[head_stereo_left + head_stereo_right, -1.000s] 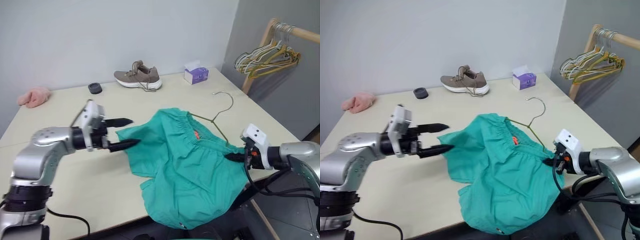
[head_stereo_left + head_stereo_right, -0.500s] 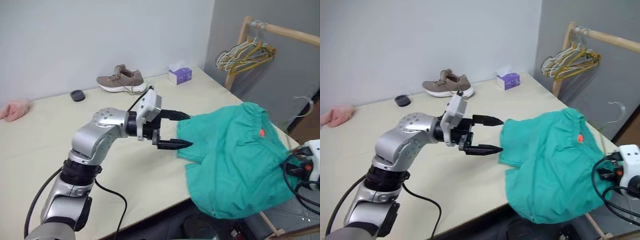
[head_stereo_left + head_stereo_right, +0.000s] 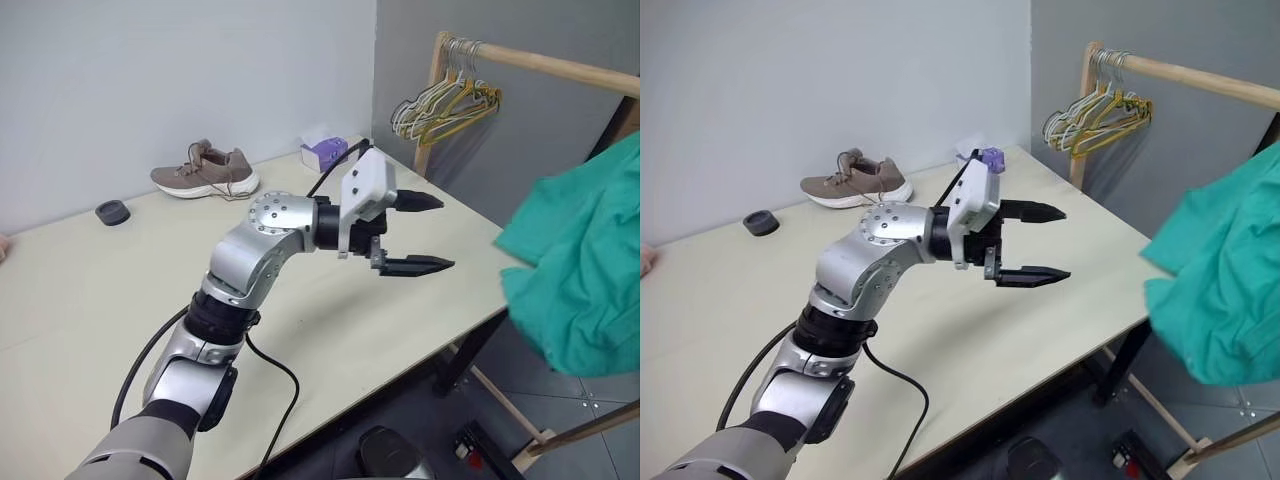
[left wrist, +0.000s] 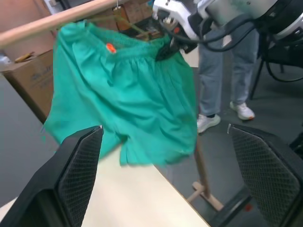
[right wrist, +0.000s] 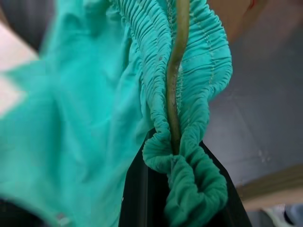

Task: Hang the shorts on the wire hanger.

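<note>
Grey walls back a pale table (image 3: 90, 300) that runs across the lower left of the head views, with a wooden rail (image 3: 540, 62) at the upper right carrying a bunch of white and yellow hangers (image 3: 440, 100). A shoe (image 3: 205, 172), a tissue box (image 3: 325, 152) and a small dark disc (image 3: 112, 212) sit along the far edge of the table.

We see the shorts (image 3: 585, 270) off the table, hanging in the air at the right edge of the frame, beyond the table's corner. In the right wrist view the gathered waistband (image 5: 189, 94) and the thin olive wire hanger (image 5: 176, 71) are pinched together in the right gripper (image 5: 177, 156), its 2 fingers closed on both. In the left wrist view that gripper (image 4: 166, 49) shows at the top, with the cloth draped below the rail and a person's legs (image 4: 220, 80) behind it.

Our worry is the grip: it catches only a bunched fold at 1 corner, so we judge the cloth could slide along the wire or slip free and drop to the floor. The hook could also miss the rail, or snag on the bunched hangers if it goes too near them.

Left arm reaches level across the middle of the frame toward the shorts, its gripper (image 3: 412, 232) wide apart and empty, well short of the cloth.
</note>
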